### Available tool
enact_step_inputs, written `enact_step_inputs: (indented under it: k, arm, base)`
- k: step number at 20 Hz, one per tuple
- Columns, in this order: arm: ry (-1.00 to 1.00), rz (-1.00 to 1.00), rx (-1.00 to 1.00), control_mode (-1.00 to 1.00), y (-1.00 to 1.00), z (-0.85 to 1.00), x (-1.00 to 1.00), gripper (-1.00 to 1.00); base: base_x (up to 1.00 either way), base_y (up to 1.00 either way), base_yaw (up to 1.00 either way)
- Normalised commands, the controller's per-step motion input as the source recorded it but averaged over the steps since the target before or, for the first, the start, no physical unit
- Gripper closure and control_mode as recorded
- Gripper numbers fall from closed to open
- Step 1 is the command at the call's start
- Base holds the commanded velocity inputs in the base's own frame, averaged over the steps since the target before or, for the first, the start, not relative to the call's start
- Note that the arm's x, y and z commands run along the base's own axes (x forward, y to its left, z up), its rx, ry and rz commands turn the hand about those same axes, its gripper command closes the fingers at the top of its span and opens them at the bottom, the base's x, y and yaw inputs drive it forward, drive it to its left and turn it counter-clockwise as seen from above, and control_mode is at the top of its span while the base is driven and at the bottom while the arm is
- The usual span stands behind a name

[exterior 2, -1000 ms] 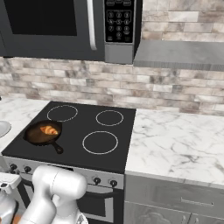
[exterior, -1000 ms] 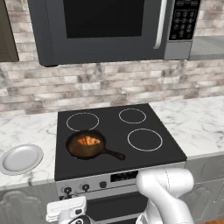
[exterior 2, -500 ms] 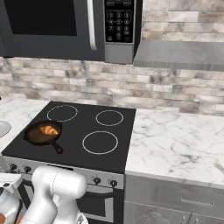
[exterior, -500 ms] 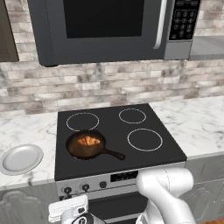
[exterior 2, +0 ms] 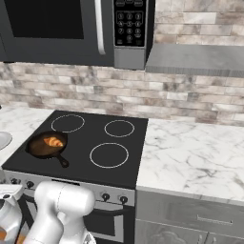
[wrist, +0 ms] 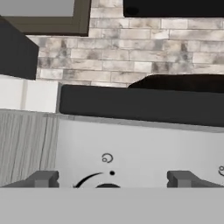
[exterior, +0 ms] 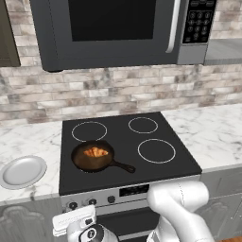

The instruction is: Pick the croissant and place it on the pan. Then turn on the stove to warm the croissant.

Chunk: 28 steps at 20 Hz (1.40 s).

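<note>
Black glass stove (exterior: 127, 156) is the landmark, set into a marbled surface (exterior: 215, 130) under a dark microwave (exterior: 118, 30).

Pan (exterior: 92, 157) sits on the stove's front-left burner, handle pointing toward the stove's front right. Croissant (exterior: 96, 152) lies inside the pan, a little behind its centre; seen likewise from the right (exterior 2: 54, 141) in the pan (exterior 2: 45, 145).

Other three rings of the stove bare. Pale plate (exterior: 22, 171) on the surface just left of the stove, apart from it.

Hand (wrist: 111, 179) is low, in front of the stove's silver front panel (wrist: 140, 153), below the stove's front-left corner. Fingertips (wrist: 43, 179) spread wide, nothing between them. A dark knob (wrist: 107, 186) shows at the bottom edge between the tips, with a curved mark and a dot just above it; whether the tips touch the knob, cannot tell.

From the left base view the hand (exterior: 75, 222) hangs just below the panel's left knobs (exterior: 73, 205).
</note>
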Motion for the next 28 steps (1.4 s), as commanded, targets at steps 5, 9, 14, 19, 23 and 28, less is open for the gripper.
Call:
enact_step_inputs:
  k: [5, 9, 14, 19, 23, 28]
  arm:
    - [0.00, 0.03, -0.03, -1.00, 0.03, 0.23, 0.04, -1.00]
    - [0.00, 0.04, 0.00, -1.00, -0.11, -0.01, 0.00, -1.00]
    - [0.00, 0.01, 0.00, -1.00, -0.26, -0.10, 0.00, -1.00]
    - [0.01, 0.00, 0.00, -1.00, -0.07, -0.21, 0.00, -1.00]
    - [0.05, 0.00, -0.01, -1.00, 0.13, -0.24, 0.02, -1.00]
    - [0.04, 0.00, -0.02, -1.00, 0.37, -0.15, 0.01, -1.00]
  base:
    - [0.00, 0.00, 0.00]
    - [0.00, 0.00, 0.00]
    - [0.00, 0.00, 0.00]
    - [0.00, 0.00, 0.00]
    - [0.00, 0.00, 0.00]
    - [0.00, 0.00, 0.00]
